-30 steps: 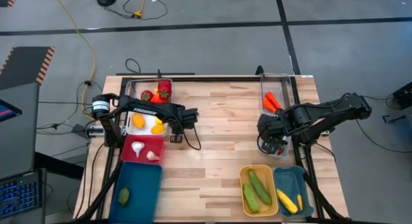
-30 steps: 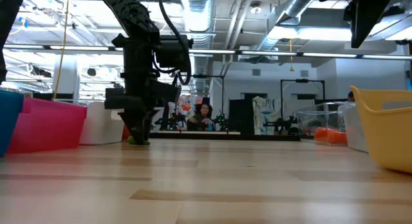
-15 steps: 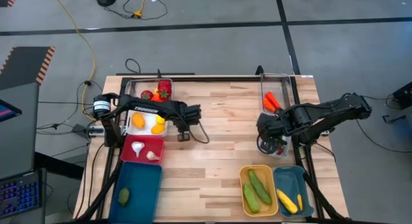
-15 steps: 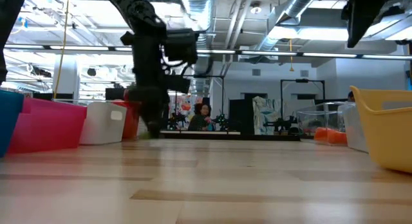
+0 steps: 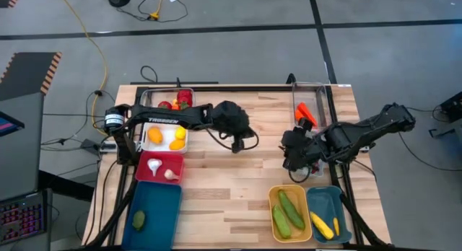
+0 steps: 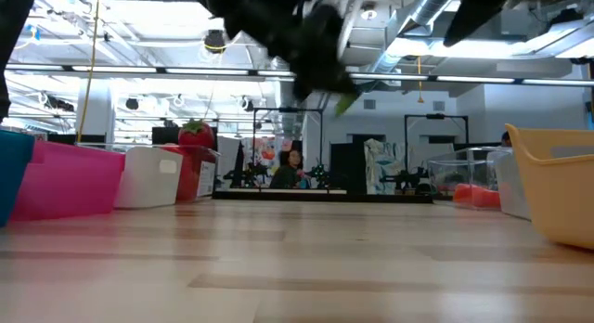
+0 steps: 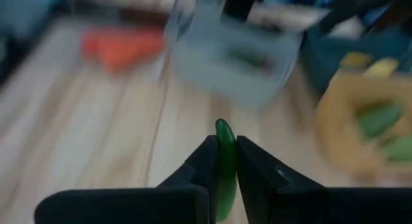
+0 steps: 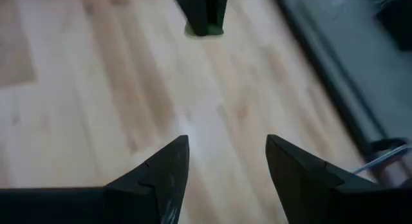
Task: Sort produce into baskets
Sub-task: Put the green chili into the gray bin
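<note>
Nearly sorted, trays mostly filled: left gripper (image 7: 222,161) clamps one slim green toy pod (image 7: 223,153) over the table, right gripper (image 8: 225,161) empty, jaws apart.

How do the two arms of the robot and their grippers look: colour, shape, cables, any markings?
Both arms are black, built of slim jointed links. The left arm has white lettering on one link and a silver-ringed round joint at its base; thin black cables loop near its wrist. The left gripper and the right gripper each have two dark, wedge-shaped fingers that taper to the tips.
</note>
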You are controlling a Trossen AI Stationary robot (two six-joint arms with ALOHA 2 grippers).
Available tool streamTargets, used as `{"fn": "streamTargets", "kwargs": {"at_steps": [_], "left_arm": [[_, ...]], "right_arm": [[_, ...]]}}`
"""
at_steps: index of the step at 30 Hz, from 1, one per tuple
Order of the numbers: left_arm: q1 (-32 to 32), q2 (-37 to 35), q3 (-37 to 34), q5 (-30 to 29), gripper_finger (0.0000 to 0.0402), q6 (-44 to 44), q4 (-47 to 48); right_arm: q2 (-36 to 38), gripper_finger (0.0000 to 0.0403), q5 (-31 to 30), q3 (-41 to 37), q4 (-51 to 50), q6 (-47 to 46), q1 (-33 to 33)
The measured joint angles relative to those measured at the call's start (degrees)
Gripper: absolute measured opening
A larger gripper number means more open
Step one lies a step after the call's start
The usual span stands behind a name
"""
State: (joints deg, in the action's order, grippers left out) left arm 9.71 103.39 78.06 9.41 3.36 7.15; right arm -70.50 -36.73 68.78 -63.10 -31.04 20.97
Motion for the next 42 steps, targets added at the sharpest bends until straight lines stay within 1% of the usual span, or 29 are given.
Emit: {"fn": "streamTargets", "kwargs": {"at_steps": [2,5,13,20,27,31,39,42], "left_arm": [[-0.73,-0.02,2.00,0.82,0.0032,-1.00,-3.27],[-1.98,-0.04,4.78,0.79,0.0032,-3.12,-6.00],[-5.04,-0.07,8.06,0.64,0.0032,-5.91,-11.65],[-6.80,-0.07,9.53,0.59,0.0032,-5.97,-11.99],[-7.43,-0.09,9.55,0.46,0.0032,-5.95,-13.23],[-7.43,-0.09,9.55,0.46,0.0032,-5.88,-13.19],[-7.43,-0.09,9.55,0.60,0.0032,-5.77,-13.12],[-7.45,-0.09,9.55,0.73,0.0032,-5.72,-13.07]], "right_arm": [[0.00,0.0234,-3.36,-0.90,2.05,-0.32,0.74],[0.00,0.0234,-6.06,-2.11,5.93,-0.36,1.59],[0.00,0.0234,-7.34,-3.43,16.78,5.10,2.69],[0.00,0.0234,-7.37,-3.41,25.29,13.56,2.67],[0.00,0.0232,-7.37,-3.39,28.65,16.39,2.66],[0.00,0.0209,-7.35,-3.39,28.71,16.54,2.65],[0.00,0.0127,-7.35,-3.39,28.75,16.54,2.62],[0.00,0.0102,-7.35,-3.37,28.73,16.55,2.62]]}}
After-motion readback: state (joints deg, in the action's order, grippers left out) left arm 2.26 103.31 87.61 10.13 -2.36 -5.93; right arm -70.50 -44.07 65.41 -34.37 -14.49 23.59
